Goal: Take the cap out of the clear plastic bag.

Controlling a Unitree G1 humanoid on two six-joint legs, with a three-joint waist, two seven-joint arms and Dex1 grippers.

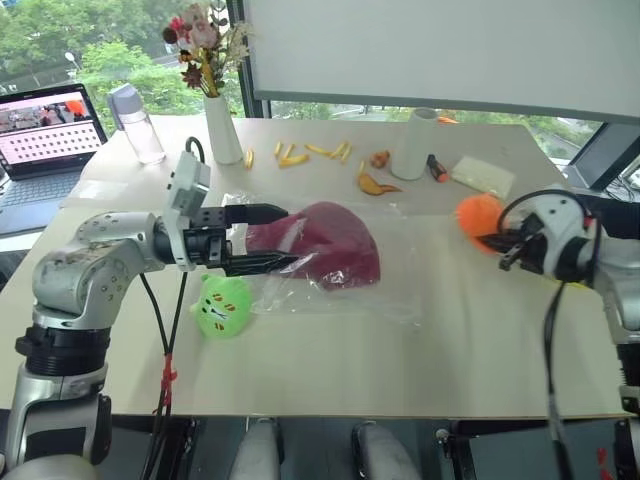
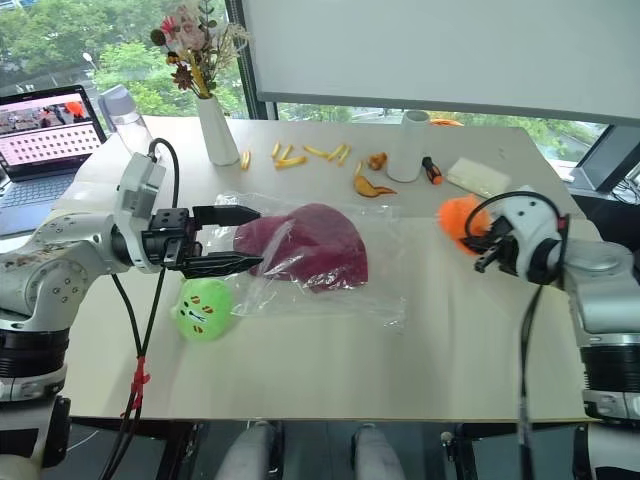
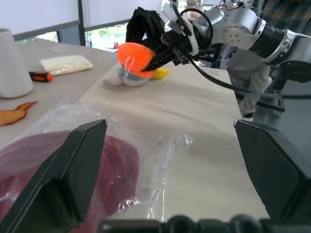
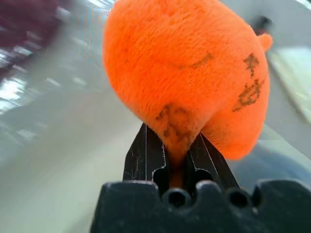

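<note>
The dark red cap (image 1: 325, 240) lies at the table's middle inside the clear plastic bag (image 1: 335, 300), whose crinkled film spreads out beyond it toward the front and right. My left gripper (image 1: 288, 236) is open and level, with its fingers well above the bag and the cap. From the left wrist, the cap (image 3: 48, 170) sits under glossy film at the lower left, partly behind the left finger. Over at the right, my right gripper (image 4: 176, 155) is shut on a fuzzy orange toy (image 1: 478, 214), pinching its lower edge.
A green toy (image 1: 222, 305) lies just in front of the left gripper. Along the back stand a white vase of flowers (image 1: 222, 130), a water bottle (image 1: 135, 122), a laptop (image 1: 45, 125), a white cup (image 1: 415, 145), scattered yellow pieces (image 1: 300, 153) and a pale packet (image 1: 483, 177).
</note>
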